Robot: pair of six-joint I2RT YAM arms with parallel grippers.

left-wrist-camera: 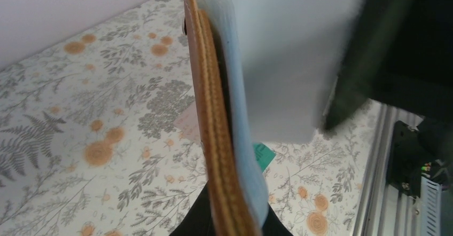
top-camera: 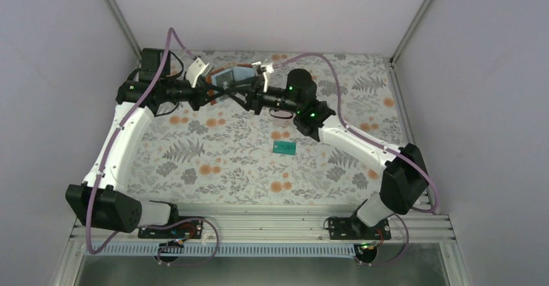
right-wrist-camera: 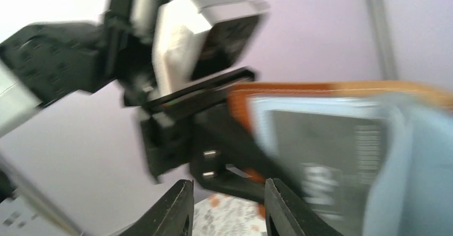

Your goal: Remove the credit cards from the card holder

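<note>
My left gripper point(top-camera: 210, 95) holds the card holder point(top-camera: 234, 76) above the back of the table, open, with its pale blue-grey inside showing. In the left wrist view the holder's rust-brown edge point(left-wrist-camera: 213, 113) runs up from between the left gripper point(left-wrist-camera: 235, 222), which is shut on it. A black card with white marks point(right-wrist-camera: 326, 150) sits in the holder's pocket point(right-wrist-camera: 427, 156). My right gripper point(right-wrist-camera: 229, 209) hovers just beside the holder with its fingers apart and nothing between them, also seen from above point(top-camera: 241, 98). A teal card point(top-camera: 284, 147) point(left-wrist-camera: 263, 155) and a pale pink card point(left-wrist-camera: 188, 124) lie flat on the table.
A floral cloth point(top-camera: 213, 156) covers the table. White walls close in the back and both sides. An aluminium rail point(top-camera: 259, 224) runs along the near edge, where both arm bases are bolted.
</note>
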